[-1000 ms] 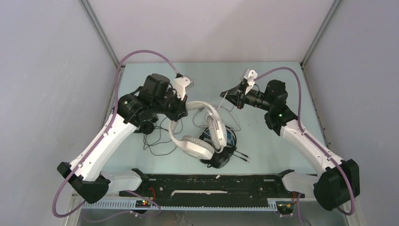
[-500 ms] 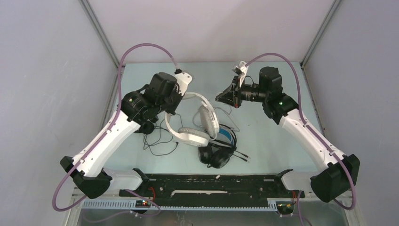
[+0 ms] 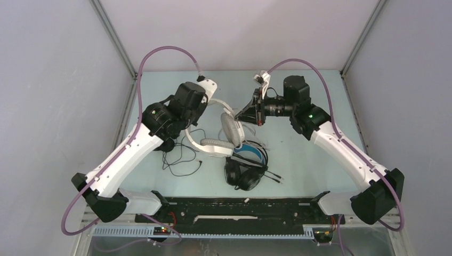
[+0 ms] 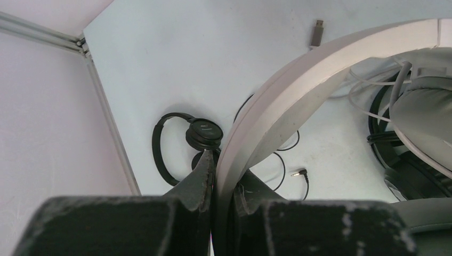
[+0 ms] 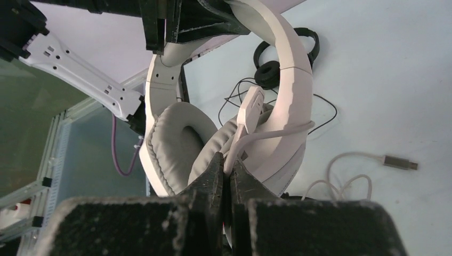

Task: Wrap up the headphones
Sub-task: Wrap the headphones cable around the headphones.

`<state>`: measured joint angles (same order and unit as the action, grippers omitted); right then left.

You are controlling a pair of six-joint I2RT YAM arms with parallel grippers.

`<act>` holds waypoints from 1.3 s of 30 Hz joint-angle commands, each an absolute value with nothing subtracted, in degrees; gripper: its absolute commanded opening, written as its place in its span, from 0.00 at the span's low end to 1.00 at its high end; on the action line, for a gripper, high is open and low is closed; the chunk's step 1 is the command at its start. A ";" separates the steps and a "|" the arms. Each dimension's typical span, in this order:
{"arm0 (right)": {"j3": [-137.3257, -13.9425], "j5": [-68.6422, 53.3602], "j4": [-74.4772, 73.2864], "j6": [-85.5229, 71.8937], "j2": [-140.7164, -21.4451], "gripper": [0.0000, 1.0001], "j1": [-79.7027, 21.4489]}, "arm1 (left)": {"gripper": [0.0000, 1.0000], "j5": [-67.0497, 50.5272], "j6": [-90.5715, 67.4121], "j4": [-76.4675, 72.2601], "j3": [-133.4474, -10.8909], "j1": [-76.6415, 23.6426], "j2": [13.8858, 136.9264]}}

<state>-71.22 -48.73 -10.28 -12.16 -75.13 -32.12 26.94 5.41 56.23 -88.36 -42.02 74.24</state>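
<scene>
Nearest the arm bases, the bulky black pair (image 3: 242,175) lies on the table (image 3: 298,154). Its blue-lined headband (image 3: 251,154) is on the far side, and a short dark cord end sticks out to its right. To its left, thin black cord (image 3: 181,160) lies in loose loops with a jack plug (image 4: 301,173) among them. The small thin black pair (image 4: 186,136) lies flat near the left wall rail, under the left forearm in the top view and held by nothing.

Next out, the white-grey headset (image 3: 230,129) sits between the two grippers. Its grey ear cushions (image 5: 176,141) hang side by side over the black pair's headband (contact between the two cannot be confirmed).

The left gripper (image 4: 221,170) is clamped onto the white headband (image 4: 277,106), with one finger on each face of the band, at the crown of the arch.

The right gripper (image 5: 226,162) is closed to a narrow slit on the headset's white cord (image 5: 272,133), directly in front of the cushions. From the jaws the cord runs up and across toward the band.

Farthest out, the remaining white cord lies in loops on the table. It ends in a USB plug (image 5: 400,161), well apart from both grippers.
</scene>
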 commanded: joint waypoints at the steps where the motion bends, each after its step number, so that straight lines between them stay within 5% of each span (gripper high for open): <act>1: -74.82 -51.80 -2.71 -18.87 -75.24 0.00 -32.89 | 0.00 32.76 4.23 53.23 -90.46 -41.84 73.57; 23: -74.81 -58.00 20.61 -36.86 -79.27 0.11 -36.84 | 0.00 44.03 -3.69 47.17 -95.98 -41.22 76.34; 39: -74.76 -50.38 13.80 -25.16 -78.97 0.11 -41.05 | 0.00 46.09 -15.04 43.06 -103.01 -37.00 79.58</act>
<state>-71.88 -49.58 15.22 -30.72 -80.16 -38.26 40.07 -7.73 51.51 -99.57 -38.74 80.09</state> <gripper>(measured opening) 0.110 0.144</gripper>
